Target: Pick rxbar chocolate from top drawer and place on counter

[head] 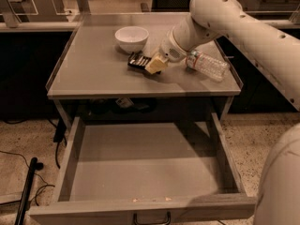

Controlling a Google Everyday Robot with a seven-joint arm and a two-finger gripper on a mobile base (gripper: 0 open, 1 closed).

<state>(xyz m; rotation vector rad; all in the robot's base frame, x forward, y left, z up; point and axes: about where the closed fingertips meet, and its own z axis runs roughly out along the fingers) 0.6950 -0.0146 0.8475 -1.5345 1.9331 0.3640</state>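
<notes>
floor (255, 137) speckled terrazzo | black cables (56, 149) on it at left | dark cabinets (23, 74) behind | dim warm light
</notes>
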